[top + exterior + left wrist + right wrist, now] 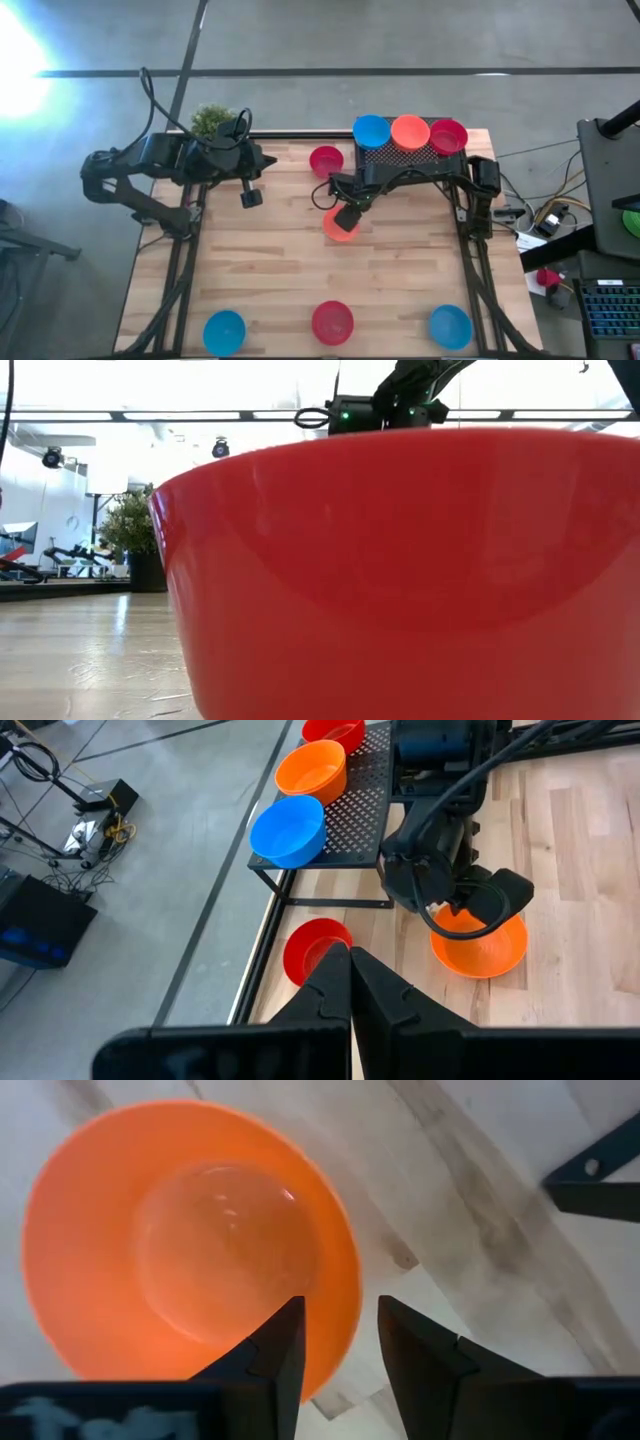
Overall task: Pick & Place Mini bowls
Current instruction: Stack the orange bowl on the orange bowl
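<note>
Plainly, the orange bowl [340, 226] near the table's middle is the one being worked: it stands upright and empty on the wooden table [260, 270], and the right gripper [340, 1342] is set over its rim, one finger inside and one outside. The jaws are seen apart, with the rim between them but not yet pinched, so a rim pinch is judged to be the intended hold, since the bowl is too wide to be spanned whole.

Just beside it, toward the far edge, a red bowl [326, 160] is left on the wood. On the black perforated rack [365, 810] at the far right, a blue bowl [371, 131], a second orange bowl [410, 131] and a second red bowl [448, 136] are lined up, all empty; this is judged the drop-off place. Along the near edge three more bowls, blue, red and blue, are spaced well apart.

The left gripper [350, 982] is held idle above the far left of the table, jaws together, beside the potted plant [211, 121].
</note>
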### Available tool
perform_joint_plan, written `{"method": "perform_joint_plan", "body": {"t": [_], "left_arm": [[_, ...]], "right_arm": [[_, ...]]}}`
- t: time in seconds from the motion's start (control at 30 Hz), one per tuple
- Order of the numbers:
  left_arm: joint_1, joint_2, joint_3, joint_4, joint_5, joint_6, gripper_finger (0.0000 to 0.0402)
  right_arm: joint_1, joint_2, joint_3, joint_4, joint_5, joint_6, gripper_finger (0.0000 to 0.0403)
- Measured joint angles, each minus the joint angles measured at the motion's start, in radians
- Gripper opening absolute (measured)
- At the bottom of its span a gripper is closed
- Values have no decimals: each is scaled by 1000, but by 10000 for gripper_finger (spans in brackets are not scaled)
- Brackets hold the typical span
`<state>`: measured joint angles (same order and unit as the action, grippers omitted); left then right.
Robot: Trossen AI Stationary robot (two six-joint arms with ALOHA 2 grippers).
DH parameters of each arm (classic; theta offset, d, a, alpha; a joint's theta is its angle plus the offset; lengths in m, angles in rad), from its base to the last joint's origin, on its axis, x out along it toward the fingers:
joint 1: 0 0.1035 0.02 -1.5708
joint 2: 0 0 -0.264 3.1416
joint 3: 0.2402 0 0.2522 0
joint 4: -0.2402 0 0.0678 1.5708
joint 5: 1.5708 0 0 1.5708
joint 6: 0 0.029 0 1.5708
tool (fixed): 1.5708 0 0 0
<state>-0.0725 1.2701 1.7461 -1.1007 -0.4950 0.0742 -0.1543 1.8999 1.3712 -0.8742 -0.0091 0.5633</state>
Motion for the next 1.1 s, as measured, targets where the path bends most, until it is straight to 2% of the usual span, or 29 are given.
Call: {"method": "perform_joint_plan", "body": {"t": [0.27, 0.67, 0.8, 0.97, 1.1], "left_arm": [[0, 0, 0, 0, 1, -1, 0], [0, 0, 0, 0, 2, 0, 0], [0, 0, 0, 0, 2, 1, 0], [0, 0, 0, 0, 0, 3, 0], [0, 0, 0, 0, -1, 6, 0]], "right_arm": [[0, 30, -10, -9, 5, 59, 114], [1, 49, -12, -5, -36, 49, 114], [1, 49, -23, -2, -57, 42, 88], [1, 49, -32, 1, -80, 14, 20], [1, 43, -28, -7, -82, 6, 10]]}}
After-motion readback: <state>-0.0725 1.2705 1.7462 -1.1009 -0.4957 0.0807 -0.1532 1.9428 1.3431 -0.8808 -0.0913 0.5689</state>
